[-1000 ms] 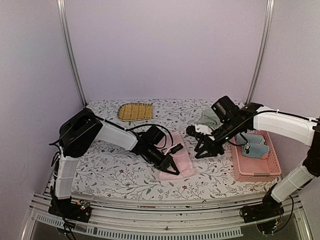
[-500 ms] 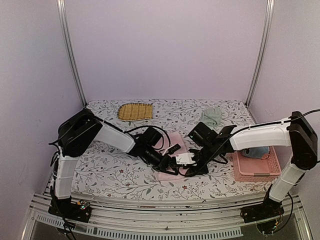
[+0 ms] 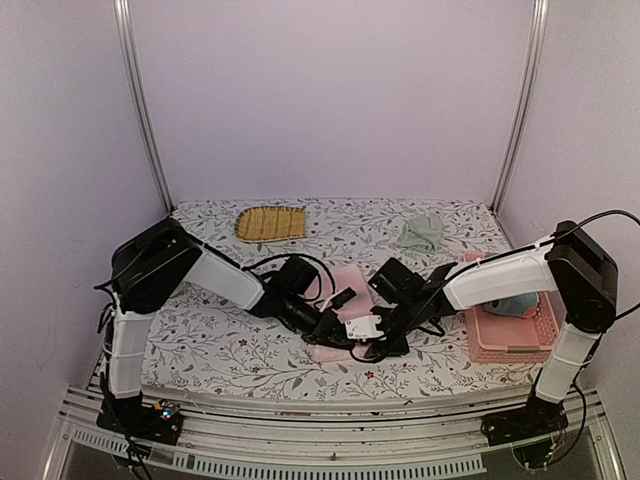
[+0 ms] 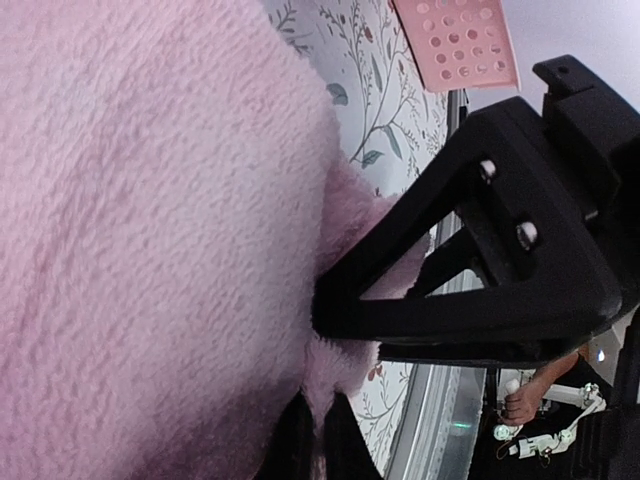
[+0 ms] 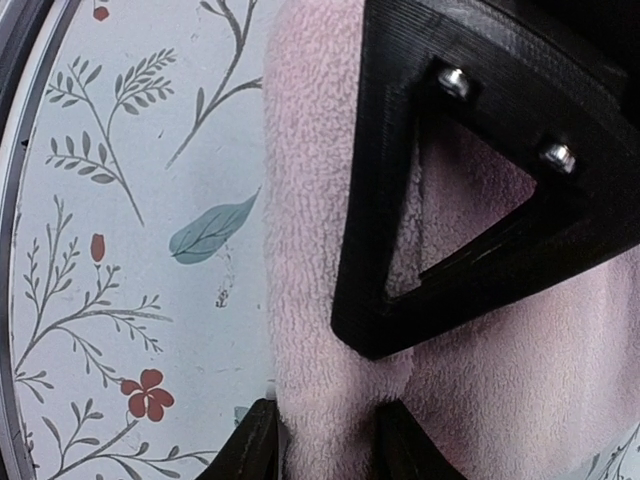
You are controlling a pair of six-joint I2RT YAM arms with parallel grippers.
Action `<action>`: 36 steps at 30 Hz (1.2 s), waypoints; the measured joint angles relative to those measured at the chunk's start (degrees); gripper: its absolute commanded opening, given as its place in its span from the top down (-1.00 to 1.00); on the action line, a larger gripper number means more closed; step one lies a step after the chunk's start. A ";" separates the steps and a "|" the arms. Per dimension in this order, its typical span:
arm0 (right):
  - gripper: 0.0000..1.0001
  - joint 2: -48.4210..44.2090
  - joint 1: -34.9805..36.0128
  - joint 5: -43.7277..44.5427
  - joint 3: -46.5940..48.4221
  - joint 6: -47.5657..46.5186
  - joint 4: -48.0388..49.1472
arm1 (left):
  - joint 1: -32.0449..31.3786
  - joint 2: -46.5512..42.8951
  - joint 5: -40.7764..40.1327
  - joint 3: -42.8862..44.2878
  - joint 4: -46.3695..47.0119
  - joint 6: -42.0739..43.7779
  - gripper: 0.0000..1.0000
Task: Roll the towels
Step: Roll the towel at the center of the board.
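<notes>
The pink towel (image 3: 352,282) lies at centre frame on the floral table (image 3: 230,345). At its lower edge the left gripper (image 4: 312,445) is pinched together on a thin fold. Just beside it, the right gripper (image 5: 325,445) is closing on a thicker fold. The green towel (image 3: 422,235) lies upper right, and the blue towel (image 3: 512,305) is in the pink basket (image 3: 500,345).

- Plain pale lilac walls (image 3: 330,100) close in the back and both sides.
- Slim metal uprights (image 3: 140,110) stand at the back corners.
- A floral-printed covering lies over the worktop (image 3: 220,345).
- A ridged metal rail (image 3: 330,440) runs along the near edge.
- The light is soft and even.
</notes>
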 measured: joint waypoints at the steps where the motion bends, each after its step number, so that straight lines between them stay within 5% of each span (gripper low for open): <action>1: 0.50 0.28 0.00 0.11 0.00 -0.15 0.48 | 0.02 -0.20 -0.09 -0.37 0.44 -0.02 0.93; 4: 0.76 1.11 0.00 0.09 0.07 -1.11 2.21 | 0.07 -1.38 -1.07 -2.21 1.64 0.57 0.69; 10: 0.86 2.47 -0.04 -4.63 2.54 -2.95 -0.44 | 0.02 -11.72 -10.23 -11.67 1.86 4.90 0.36; 17: 0.87 7.82 -0.92 -17.40 10.03 -4.07 -15.17 | -1.44 -32.76 -25.27 -29.24 7.54 9.68 0.31; 20: 0.88 12.20 -2.45 -22.69 15.15 -4.26 -21.51 | -7.87 -37.79 -34.23 -34.86 10.38 13.77 0.31; 26: 0.88 22.73 -6.93 -32.83 25.81 -3.87 -35.21 | -20.04 -40.13 -48.61 -38.07 11.52 21.35 0.24; 36: 0.87 29.27 -9.53 -39.85 31.17 -3.54 -44.11 | -24.39 -26.99 -55.49 -25.18 10.99 35.89 0.20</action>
